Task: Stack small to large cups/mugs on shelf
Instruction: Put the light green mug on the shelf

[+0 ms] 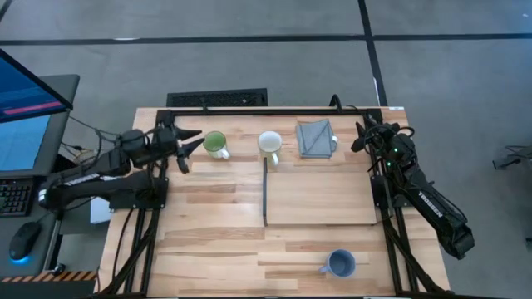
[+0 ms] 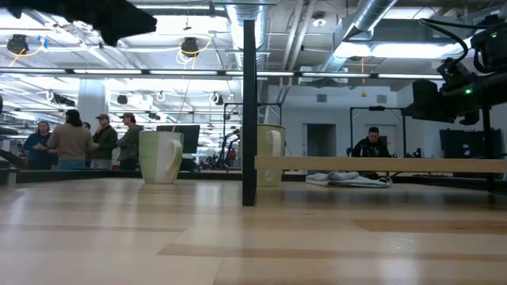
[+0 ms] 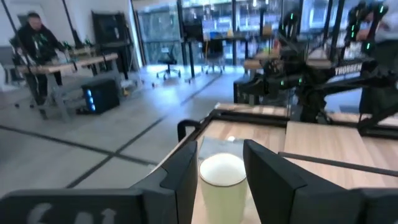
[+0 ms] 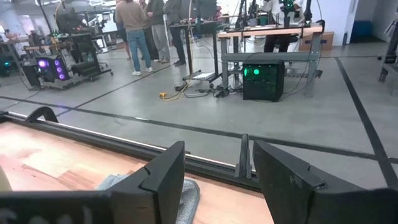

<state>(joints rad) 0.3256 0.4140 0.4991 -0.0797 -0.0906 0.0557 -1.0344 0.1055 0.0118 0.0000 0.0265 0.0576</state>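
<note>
Slatted table: "TROSSEN" on right arm; both tools, left, right, gape empty.

Around the table we see a grey concrete floor crossed by dark lines; beside the table stands a desk with a blue-lit monitor, a keyboard and a mouse; a black computer case stands just past the table's far edge. Looking level, we see an open ceiling with silver ducts, strip lights and a dark post; several people stand in a group; another person stands farther off. Elsewhere we see workbenches, a black case with green lights and office chairs by glass partitions.
</note>
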